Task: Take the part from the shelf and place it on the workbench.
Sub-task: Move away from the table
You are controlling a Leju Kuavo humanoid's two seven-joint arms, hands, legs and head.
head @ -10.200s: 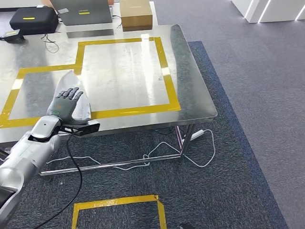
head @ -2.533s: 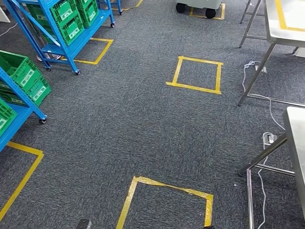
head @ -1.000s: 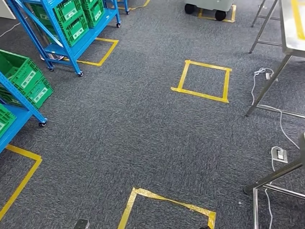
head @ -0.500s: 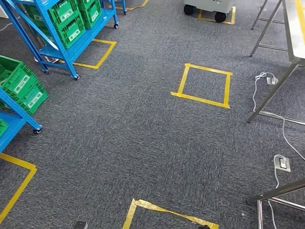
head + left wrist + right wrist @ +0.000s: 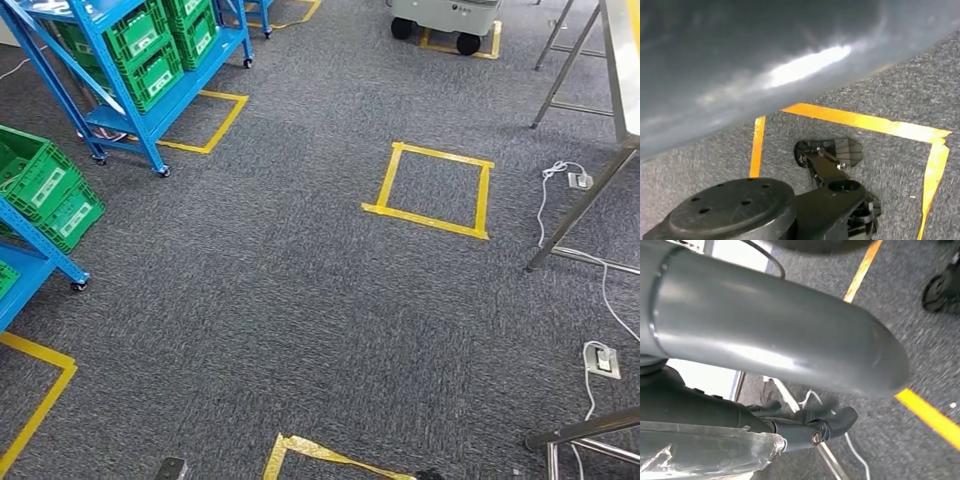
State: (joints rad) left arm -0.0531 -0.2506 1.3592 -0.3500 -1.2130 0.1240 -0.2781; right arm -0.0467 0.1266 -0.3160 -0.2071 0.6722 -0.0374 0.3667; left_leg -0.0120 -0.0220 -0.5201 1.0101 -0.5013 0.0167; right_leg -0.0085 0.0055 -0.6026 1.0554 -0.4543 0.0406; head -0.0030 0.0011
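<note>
Two blue shelves hold green crates: one at the far left [image 5: 162, 95] and a nearer one at the left edge [image 5: 30, 250]. What lies in the crates [image 5: 143, 45] cannot be made out. A corner of the steel workbench [image 5: 623, 60] and its legs [image 5: 581, 205] stand at the right. In the right wrist view my right hand [image 5: 791, 365] hangs over the carpet, thick grey thumb and dark fingers [image 5: 828, 422] apart with nothing between them. The left wrist view has a blurred grey part of my left hand [image 5: 753, 60] across it, fingers hidden.
Yellow tape squares mark the grey carpet ahead [image 5: 434, 190] and at my feet [image 5: 317, 455]. A wheeled cart [image 5: 445, 15] stands at the far end. A power strip [image 5: 604, 360] and white cables lie by the bench legs. A second table frame [image 5: 581, 430] stands at the lower right.
The camera has moved: ten seconds ago it looked at the workbench with my left hand over a pale part; since then the view has turned to the floor and drifts toward the shelves.
</note>
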